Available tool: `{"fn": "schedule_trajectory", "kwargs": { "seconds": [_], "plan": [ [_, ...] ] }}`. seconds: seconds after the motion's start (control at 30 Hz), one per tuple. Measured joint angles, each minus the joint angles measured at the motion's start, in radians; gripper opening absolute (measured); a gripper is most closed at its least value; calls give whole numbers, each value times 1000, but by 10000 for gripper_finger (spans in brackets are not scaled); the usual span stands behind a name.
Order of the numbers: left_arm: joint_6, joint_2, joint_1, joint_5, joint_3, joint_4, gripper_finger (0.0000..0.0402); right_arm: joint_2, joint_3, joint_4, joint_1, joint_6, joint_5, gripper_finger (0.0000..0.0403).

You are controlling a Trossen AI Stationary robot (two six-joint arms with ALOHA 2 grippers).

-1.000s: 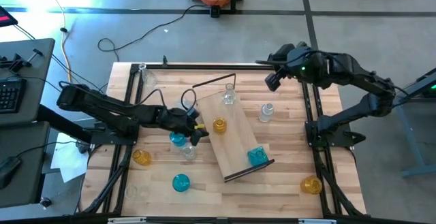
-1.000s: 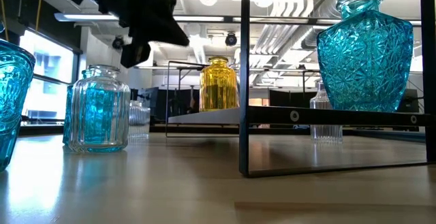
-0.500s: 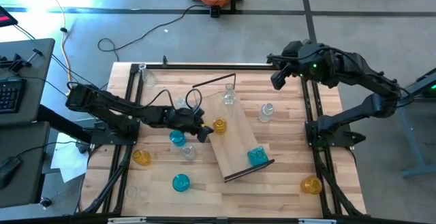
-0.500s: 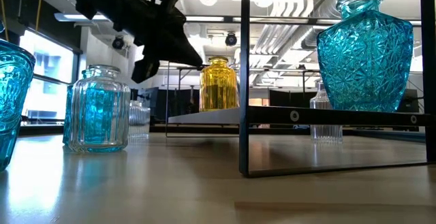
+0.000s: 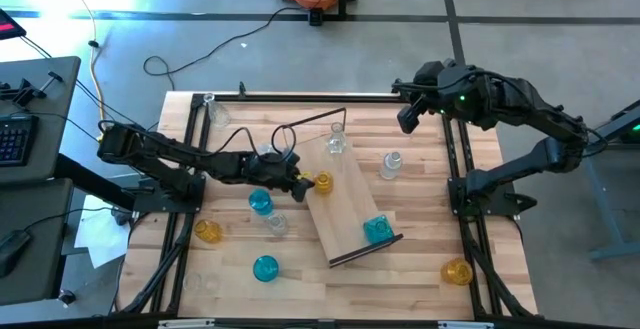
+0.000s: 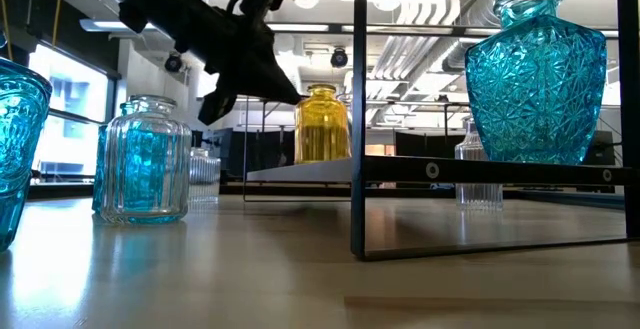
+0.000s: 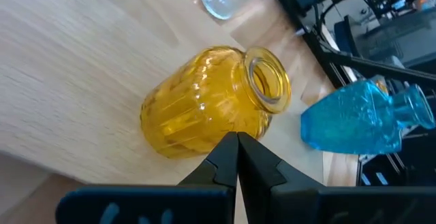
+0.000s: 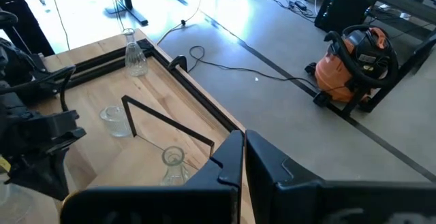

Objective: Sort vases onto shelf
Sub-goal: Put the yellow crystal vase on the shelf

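The shelf (image 5: 350, 204) lies slantwise mid-table, its plank raised on dark end frames (image 6: 357, 209). On it stand a clear vase (image 5: 337, 145), an amber vase (image 5: 322, 182) and a blue vase (image 5: 377, 229). My left gripper (image 5: 300, 185) is shut, with its tips right at the amber vase (image 7: 204, 108), on the vase's left side. Other vases stand on the tabletop: blue (image 5: 260, 202), clear (image 5: 277, 222) and amber (image 5: 207, 231). My right gripper (image 5: 405, 119) is shut and empty, raised over the table's far right. My left gripper's shut fingertips (image 7: 236, 141) come slanting down from the table's left at the amber vase's side, just below its neck (image 7: 253, 118). Whether they touch the glass, I cannot tell. The vase stands upright on the shelf.
More vases stand around the shelf: blue (image 5: 265, 267) near the front, clear (image 5: 390, 164) to its right, amber (image 5: 456, 271) at the front right, clear (image 5: 215, 115) at the far left. The shelf's far end frame (image 5: 315, 121) rises near the clear vase.
My left gripper has moved toward the table's right and far side and a little down, from beside the blue table vase up to the amber vase on the shelf. It has stayed shut.
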Motion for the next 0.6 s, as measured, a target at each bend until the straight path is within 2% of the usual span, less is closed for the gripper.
{"fn": "schedule_trajectory", "kwargs": {
  "seconds": [0.27,0.43,0.6],
  "plan": [
    [-44,0,0,-30,0,36,3,0,0,0,0,0,0,0],
    [-70,0,-37,18,0,33,3,0,0,0,0,-7,0,0],
    [-96,0,-78,22,0,11,3,0,0,0,0,-7,0,0]
  ]
}}
